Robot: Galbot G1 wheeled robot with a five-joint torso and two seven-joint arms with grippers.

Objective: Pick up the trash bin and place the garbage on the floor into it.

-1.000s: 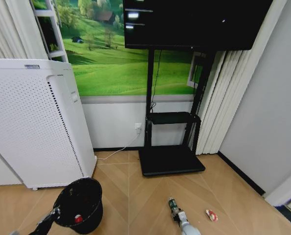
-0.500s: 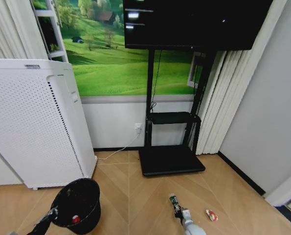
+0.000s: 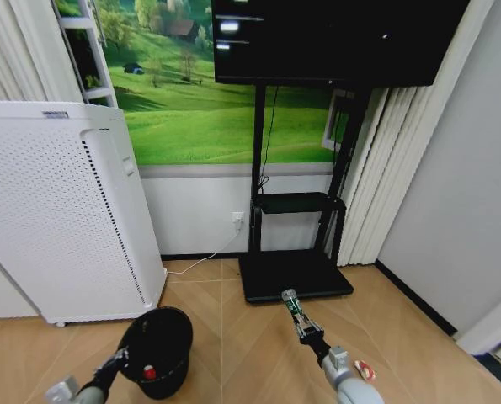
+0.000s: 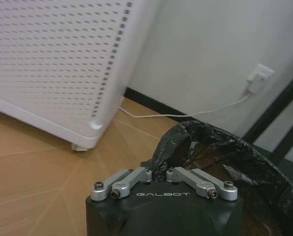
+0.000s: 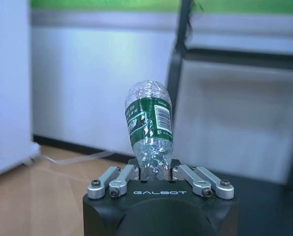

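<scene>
The left gripper [image 3: 119, 364] has its jaws clamped on the rim of the trash bin [image 3: 160, 349], which is lined with a black bag and sits low beside the white perforated appliance [image 3: 61, 210]; a red can [image 3: 149, 371] lies inside the bin; the right gripper [image 3: 315, 343] has its jaws clamped on the clear bottle [image 3: 293, 308] with the green label, holding it above the wooden floor [image 3: 225, 337] in front of the black stand [image 3: 294, 273]; the red-and-white wrapper [image 3: 365, 369] lies on the floor just beside the right arm.
</scene>
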